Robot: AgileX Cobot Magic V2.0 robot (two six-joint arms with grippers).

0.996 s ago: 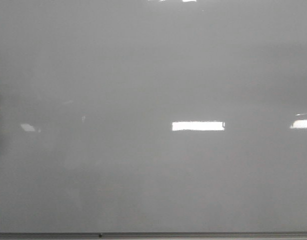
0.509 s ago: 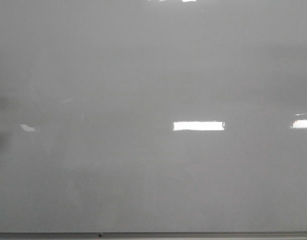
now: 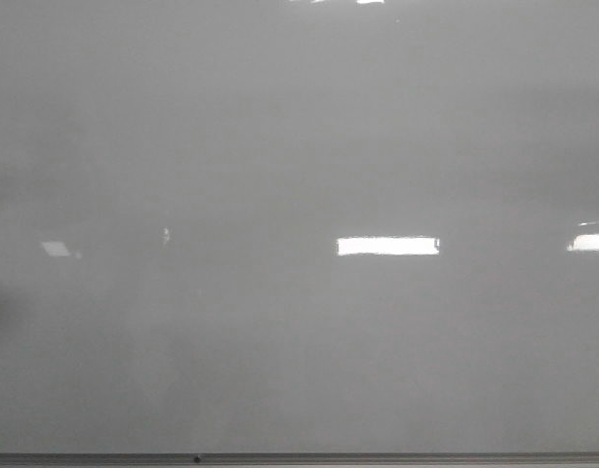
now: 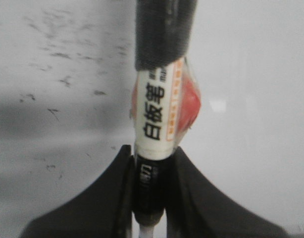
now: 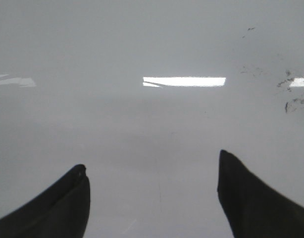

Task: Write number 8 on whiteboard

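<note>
Left gripper (image 4: 149, 198): its two black fingers (image 4: 100, 198) are pressed against either side of a marker pen, clamping it between them; seen only in the left wrist view

Marker pen (image 4: 159, 114): white barrel with black printed characters and an orange-red patch on one side, a thick black end pointing back toward the wrist camera and the writing tip toward the whiteboard; the barrel runs straight out from between the fingers

Right gripper (image 5: 152, 193): jaws spread wide, two dark fingertips (image 5: 63, 203) well apart with bare board between them and nothing held; seen only in the right wrist view

Whiteboard (image 3: 299, 136): glossy pale grey surface filling the front view, with a thin grey metal edge along its lower border; neither arm shows in the front view

Whiteboard under the left gripper (image 4: 251, 74): small dark smudges and flecks on the part beside the marker pen, and a soft grey shadow band across it

Whiteboard beyond the right gripper (image 5: 117, 124): a few dark specks near one side, otherwise plain

Reflections (image 3: 388, 246): a bright white rectangle on the whiteboard right of its middle, another at its right border, a faint one toward the left

Number 8: no drawn stroke can be made out on the whiteboard in any view
</note>
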